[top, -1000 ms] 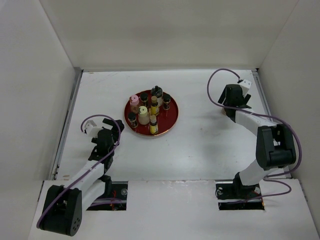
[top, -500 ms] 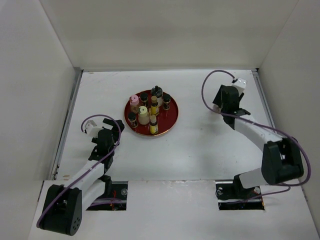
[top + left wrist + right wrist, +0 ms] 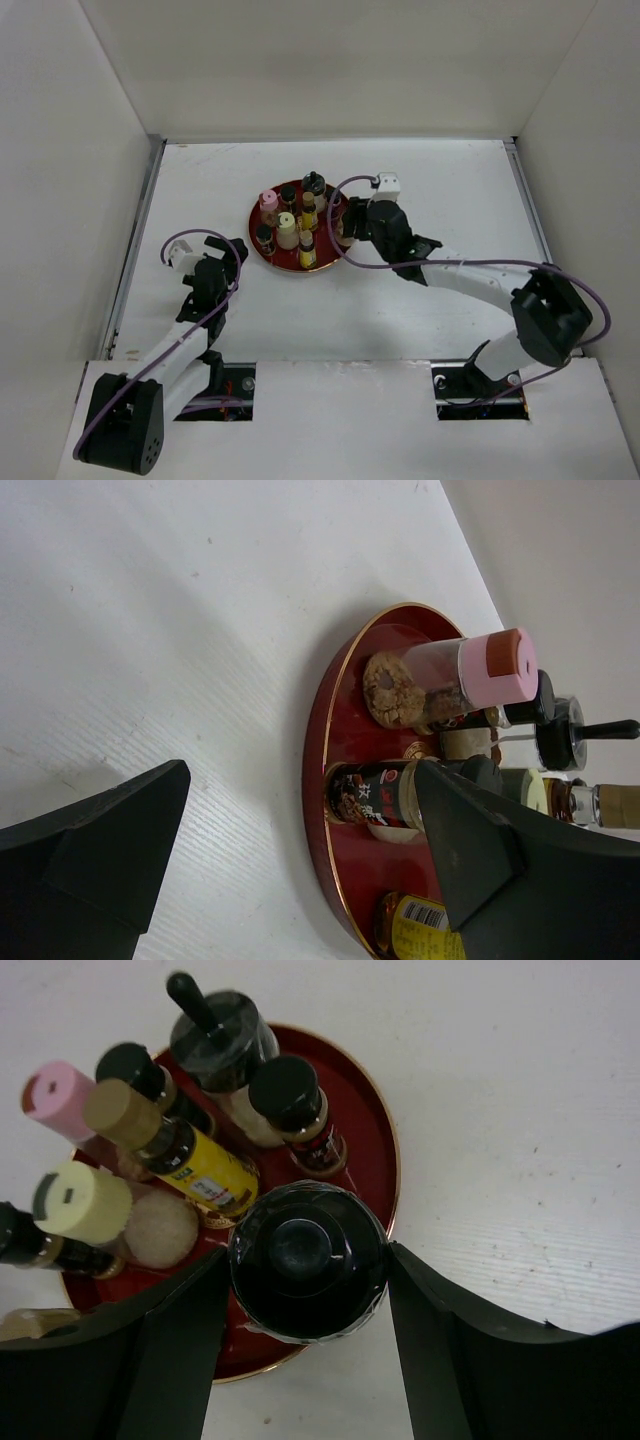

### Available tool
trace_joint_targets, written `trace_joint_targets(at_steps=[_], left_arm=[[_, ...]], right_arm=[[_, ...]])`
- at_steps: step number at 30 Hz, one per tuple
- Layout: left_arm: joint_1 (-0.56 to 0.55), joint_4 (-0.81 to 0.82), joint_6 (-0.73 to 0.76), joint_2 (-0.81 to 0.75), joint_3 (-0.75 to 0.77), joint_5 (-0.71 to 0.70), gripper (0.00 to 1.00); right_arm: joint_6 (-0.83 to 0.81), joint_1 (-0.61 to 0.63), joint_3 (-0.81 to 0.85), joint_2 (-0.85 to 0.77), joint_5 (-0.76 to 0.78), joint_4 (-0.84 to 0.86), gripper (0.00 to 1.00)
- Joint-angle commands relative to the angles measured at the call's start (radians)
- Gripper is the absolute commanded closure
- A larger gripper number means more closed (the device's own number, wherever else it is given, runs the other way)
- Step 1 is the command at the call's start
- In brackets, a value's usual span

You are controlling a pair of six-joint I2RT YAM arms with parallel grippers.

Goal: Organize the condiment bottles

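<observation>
Right fingers [image 3: 170, 1360] clasp dark-capped bottle [image 3: 307, 1275], upright, cap up, seemingly above red tray [image 3: 385, 1160] rim; left fingers [image 3: 100, 850] spread wide

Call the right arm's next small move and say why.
Probably a small nudge inward over the red tray before lowering. The right gripper is closed on the dark-capped jar. In the wrist view the jar overlaps the tray's rim, so setting it down here might leave it tilted on the edge.
</observation>
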Motion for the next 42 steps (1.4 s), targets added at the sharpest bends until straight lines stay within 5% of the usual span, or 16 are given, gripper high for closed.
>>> trace_joint_targets(at_steps=[1,16,23,29,42], left_arm=[[0.005,0.038,0.002,-0.023,0.016,-0.008,0.0],[0.008,0.038,-0.003,0.003,0.022,-0.005,0.0],[0.012,0.038,0.002,0.02,0.026,0.01,0.0],[0.018,0.035,0.009,-0.02,0.012,0.012,0.0],[0.05,-0.033,0.012,0.0,0.048,0.044,0.0]], right_arm=[[0.005,0.026,0.08,0.05,0.015,0.132,0.48],[-0.029,0.07,0.137,0.238,0.05,0.17,0.44],[-0.059,0.095,0.14,0.263,0.085,0.169,0.18],[-0.067,0.101,0.09,0.105,0.078,0.172,0.0],[0.049,-0.1,-0.289,-0.295,0.088,0.259,0.0]])
